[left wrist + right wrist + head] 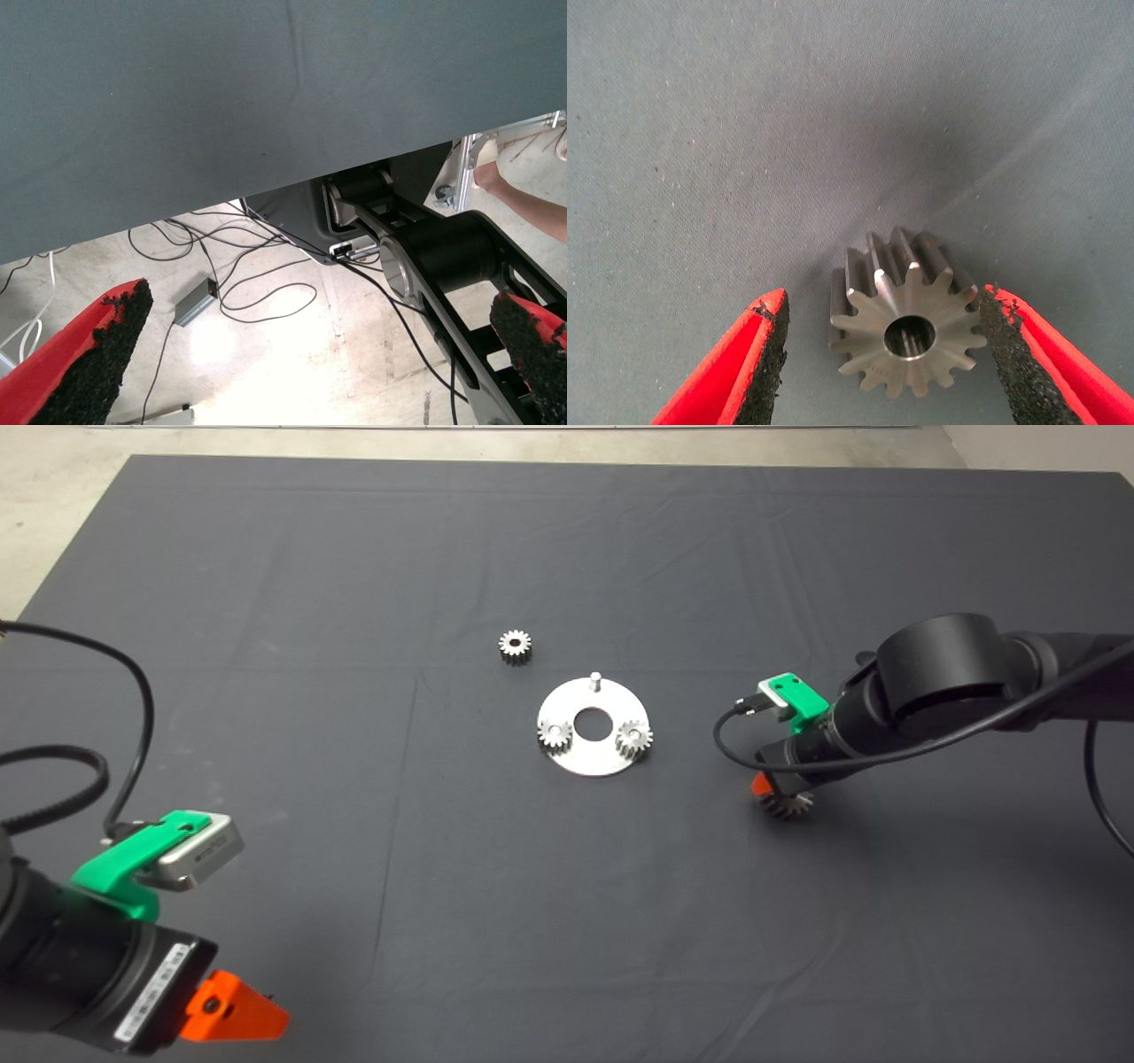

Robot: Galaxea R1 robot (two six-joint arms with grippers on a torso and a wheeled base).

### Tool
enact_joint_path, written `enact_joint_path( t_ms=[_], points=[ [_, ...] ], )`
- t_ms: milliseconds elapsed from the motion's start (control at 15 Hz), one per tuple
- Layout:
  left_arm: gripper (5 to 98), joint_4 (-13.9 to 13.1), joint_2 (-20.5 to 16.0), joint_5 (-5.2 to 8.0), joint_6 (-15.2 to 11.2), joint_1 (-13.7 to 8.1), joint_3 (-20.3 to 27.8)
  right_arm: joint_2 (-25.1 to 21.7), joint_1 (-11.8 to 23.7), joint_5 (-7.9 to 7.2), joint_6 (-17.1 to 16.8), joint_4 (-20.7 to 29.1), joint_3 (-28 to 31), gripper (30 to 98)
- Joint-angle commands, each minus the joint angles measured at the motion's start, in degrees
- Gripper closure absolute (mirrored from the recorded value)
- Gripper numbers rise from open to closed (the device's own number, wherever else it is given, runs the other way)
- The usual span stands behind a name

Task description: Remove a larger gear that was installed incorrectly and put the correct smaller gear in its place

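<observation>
— Right gripper (pixel 881 354)?
— Spread open around the larger gear (pixel 908 323) on the mat (pixel 354 558) — one pad touching, nothing gripped.
— Smaller gear (pixel 515 644)?
— Loose beside the plate (pixel 592 757).
— Left gripper (pixel 310 354)?
— Parked, fingers wide.

The right gripper (pixel 881 354) is reaching low over the mat from the right on its bent black arm, red fingers (pixel 749 363) spread wide. The left gripper (pixel 310 354) is waiting at lower left, fingers parted.

Bare pin (pixel 596 681) on plate (pixel 592 762) unobstructed from above; two small gears (pixel 555 734) flank the hole; bench (pixel 354 558) w/ bare mat elsewhere.
</observation>
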Motion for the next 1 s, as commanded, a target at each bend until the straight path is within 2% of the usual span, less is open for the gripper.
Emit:
enact_joint_path(
  t_ms=[0,133,200,267,333,400,467,533,600,667,733,800,867,933],
  points=[
    [5.4,-0.90,-0.01,-0.19,0.22,-0.39,1.05,-0.24,1.42,-0.35,0.73,-2.45,2.24,71.1],
    [5.4,-0.90,0.01,-0.45,0.39,-0.42,1.05,0.01,2.36,-0.81,1.02,-2.10,5.31,69.8],
    [5.4,-0.81,0.16,-0.45,0.48,-0.42,1.05,-0.15,4.55,-0.97,1.02,-2.03,6.97,66.4],
    [5.4,-0.72,0.25,-0.28,0.62,-0.42,0.79,-0.59,7.76,-1.96,1.02,-1.29,8.51,65.9],
    [5.4,-0.70,0.34,-0.19,0.76,-0.42,0.44,-0.68,10.75,-3.65,0.94,0.77,9.45,65.4],
    [5.4,-0.63,0.61,-0.19,2.31,-0.42,0.00,-0.94,15.17,-5.26,0.85,3.67,9.71,61.1],
    [5.4,-0.72,1.50,-0.59,4.19,-0.47,-1.44,-2.05,18.97,-5.36,0.85,6.42,10.64,60.2],
    [5.4,-0.80,3.67,-1.80,4.35,-0.68,-4.01,-2.96,22.64,-5.36,0.76,9.26,11.73,60.2],
    [5.4,-0.81,5.83,-2.71,4.35,-0.68,-5.76,-3.38,24.69,-5.36,0.85,11.37,11.91,60.0],
    [5.4,-0.72,8.45,-3.26,4.58,-0.68,-7.48,-4.24,25.24,-5.36,0.85,13.81,12.22,56.5],
    [5.4,-0.63,11.34,-3.35,5.25,-0.76,-9.35,-4.83,25.24,-5.36,0.94,15.78,13.43,55.7],
    [5.4,-0.54,14.38,-3.35,5.84,-0.77,-13.50,-4.90,25.24,-5.44,0.76,16.95,13.67,55.5],
    [5.4,-0.37,17.07,-3.35,6.73,-0.77,-17.71,-4.98,25.24,-5.63,0.67,18.40,13.85,52.2],
    [5.4,-0.11,19.17,-3.46,8.13,-0.77,-20.67,-5.35,25.61,-5.63,0.60,21.74,13.78,51.0]
  ],
)
